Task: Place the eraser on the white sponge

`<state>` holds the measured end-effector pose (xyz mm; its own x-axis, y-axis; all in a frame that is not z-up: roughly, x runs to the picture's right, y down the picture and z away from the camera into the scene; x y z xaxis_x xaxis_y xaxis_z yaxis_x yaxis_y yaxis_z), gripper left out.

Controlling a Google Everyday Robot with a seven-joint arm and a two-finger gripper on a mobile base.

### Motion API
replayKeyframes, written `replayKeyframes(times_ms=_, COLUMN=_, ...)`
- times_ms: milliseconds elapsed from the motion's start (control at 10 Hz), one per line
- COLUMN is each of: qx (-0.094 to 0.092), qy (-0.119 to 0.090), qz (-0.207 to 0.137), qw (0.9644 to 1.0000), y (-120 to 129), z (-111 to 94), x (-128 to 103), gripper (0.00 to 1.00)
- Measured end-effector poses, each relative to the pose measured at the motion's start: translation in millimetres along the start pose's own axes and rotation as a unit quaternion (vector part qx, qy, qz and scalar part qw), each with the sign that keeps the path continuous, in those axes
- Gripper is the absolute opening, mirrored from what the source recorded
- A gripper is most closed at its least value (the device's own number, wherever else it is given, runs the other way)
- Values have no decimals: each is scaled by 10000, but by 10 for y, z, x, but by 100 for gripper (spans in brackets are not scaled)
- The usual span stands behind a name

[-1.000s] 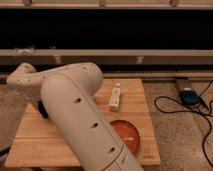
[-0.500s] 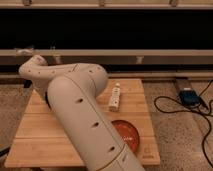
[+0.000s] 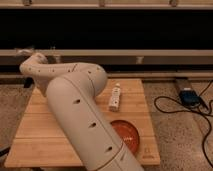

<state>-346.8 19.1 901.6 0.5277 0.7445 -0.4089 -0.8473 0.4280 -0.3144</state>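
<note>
My arm (image 3: 75,110) fills the middle of the camera view and reaches back to the left. Its wrist (image 3: 33,67) is over the back left corner of the wooden board (image 3: 35,125). My gripper is at that far end, mostly hidden behind the wrist. The eraser does not show in this view. The white sponge does not show either. Both may be behind the arm.
A white power strip (image 3: 115,97) lies on the board right of the arm. An orange-red round plate (image 3: 127,134) sits near the board's front right. A blue box (image 3: 189,96) with black cables lies on the floor at the right. A dark shelf runs behind.
The arm's far end has swung back, from over the board's left side to its back left corner. The dark shape seen under it earlier no longer shows.
</note>
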Motion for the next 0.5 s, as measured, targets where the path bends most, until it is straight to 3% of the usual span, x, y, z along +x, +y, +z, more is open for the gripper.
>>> replayKeyframes(times_ms=300, qx=139, qy=49, qz=117, qw=9998, y=-102, z=29, x=-9, gripper=67)
replayKeyframes(times_ms=500, qx=180, qy=85, qz=162, qw=9997, y=-145, z=50, x=10, gripper=79)
